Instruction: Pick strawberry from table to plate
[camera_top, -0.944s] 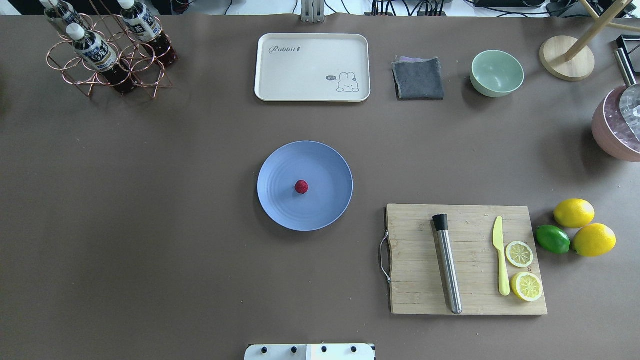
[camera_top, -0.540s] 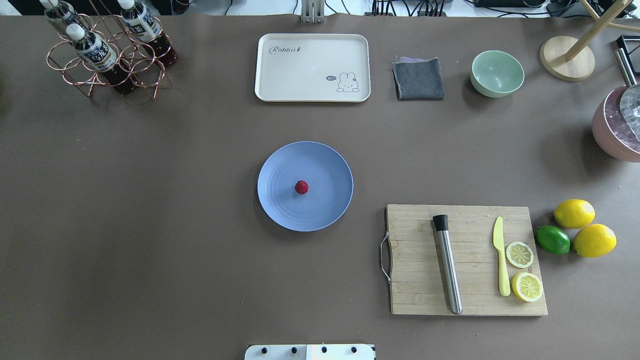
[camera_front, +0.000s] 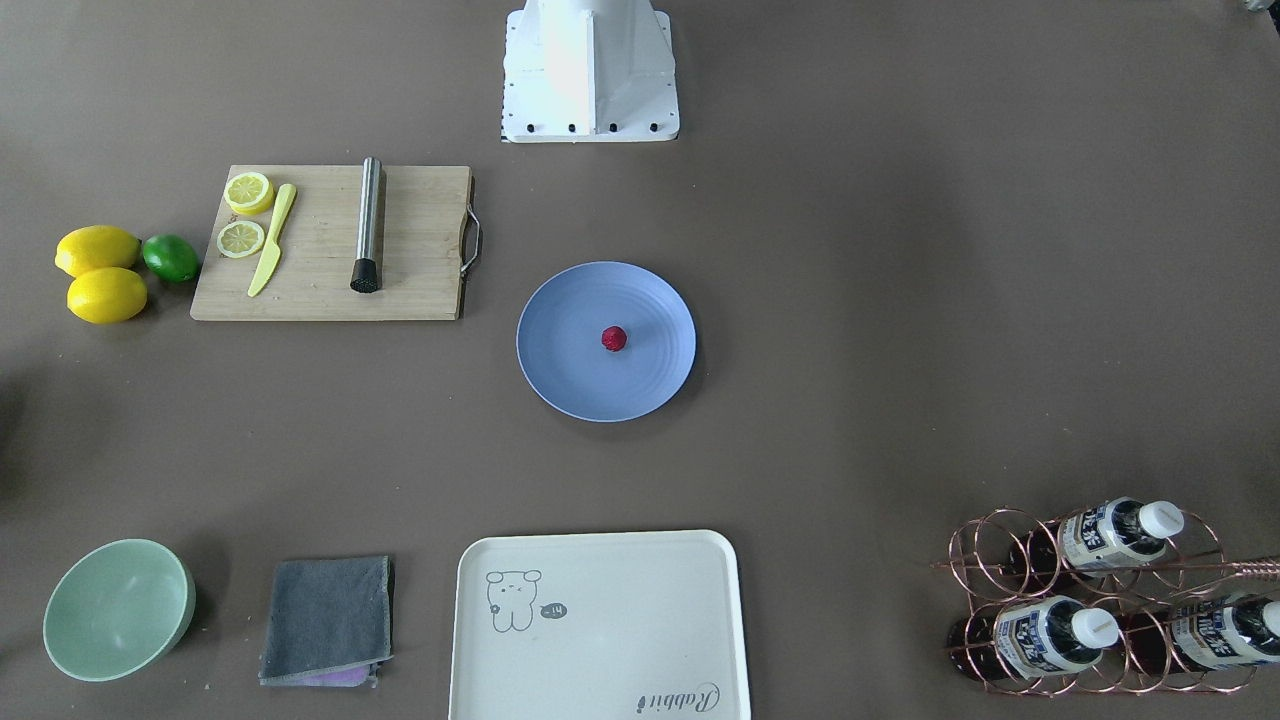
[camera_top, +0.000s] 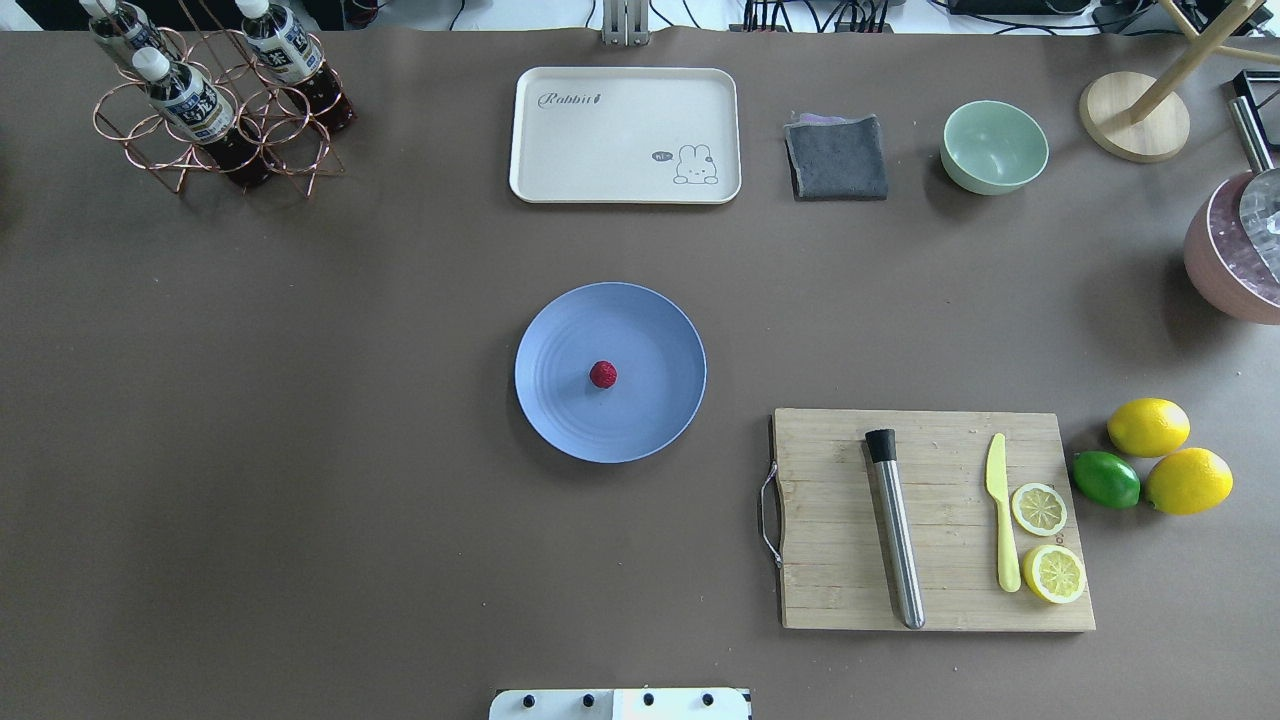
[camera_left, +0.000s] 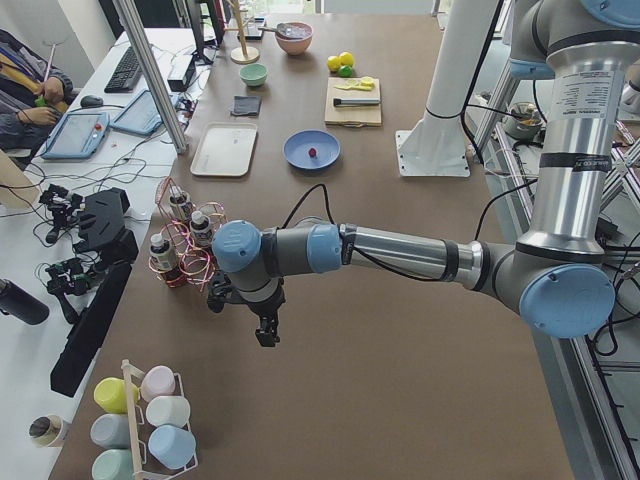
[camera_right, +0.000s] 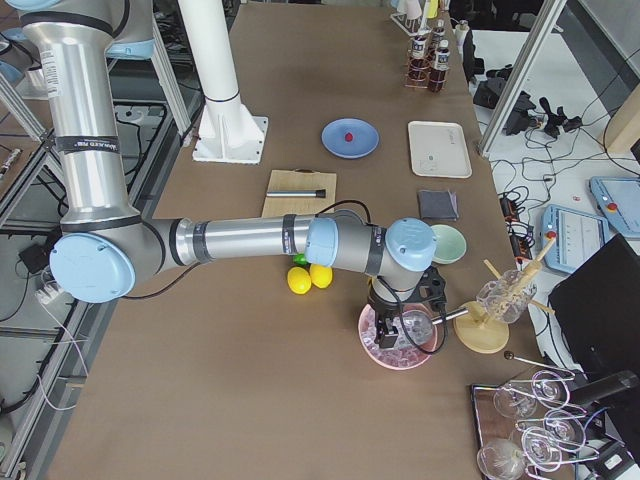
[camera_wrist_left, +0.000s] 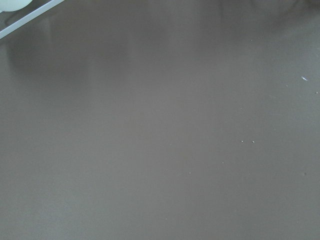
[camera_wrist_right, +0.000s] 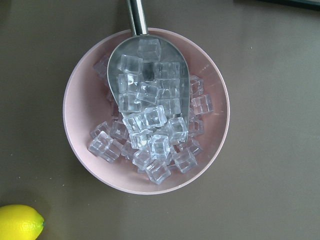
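The strawberry (camera_top: 603, 374) lies on the plate (camera_top: 560, 420), almost dead centre, a shade toward 9 o'clock in the overhead view. The plate rests in the middle of the table (camera_top: 300, 450). The cream tray (camera_top: 625, 135) is at its 12 o'clock and the cutting board (camera_top: 830, 520) at about 4 o'clock — both well apart from it.

In the side views the left gripper (camera_left: 266, 337) hangs over bare table near the copper bottle rack (camera_left: 185, 250), far from the plate. The right gripper (camera_right: 400, 325) hangs above the pink bowl (camera_wrist_right: 75, 110) of ice cubes. A metal scoop (camera_wrist_right: 136, 15) lies in that bowl, and a lemon (camera_wrist_right: 20, 222) sits at the bowl's 7 o'clock in the right wrist view.

Whether either gripper's fingers stand apart or together I cannot tell — only the side views show them.
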